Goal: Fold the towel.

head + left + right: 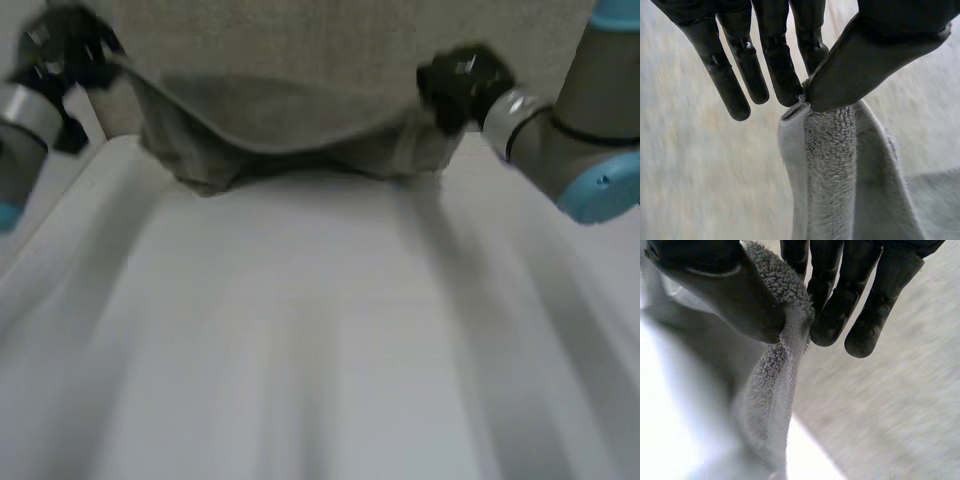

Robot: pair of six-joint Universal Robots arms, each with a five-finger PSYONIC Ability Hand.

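Note:
A grey towel (300, 90) is held up in the air over the far part of the white table (320, 340), sagging between my two hands. My left hand (65, 50) holds the towel's left corner (830, 150), pinched between the thumb (865, 60) and the straight fingers (780, 70). My right hand (460, 85) holds the right corner (785, 310), pinched between its thumb (735, 295) and fingers (840, 310). The cloth hangs down from both pinches.
The white table's near part spreads bare in front of the towel. My grey right arm with its light-blue cap (600, 190) reaches in at the right, and the left arm (20, 120) at the left edge.

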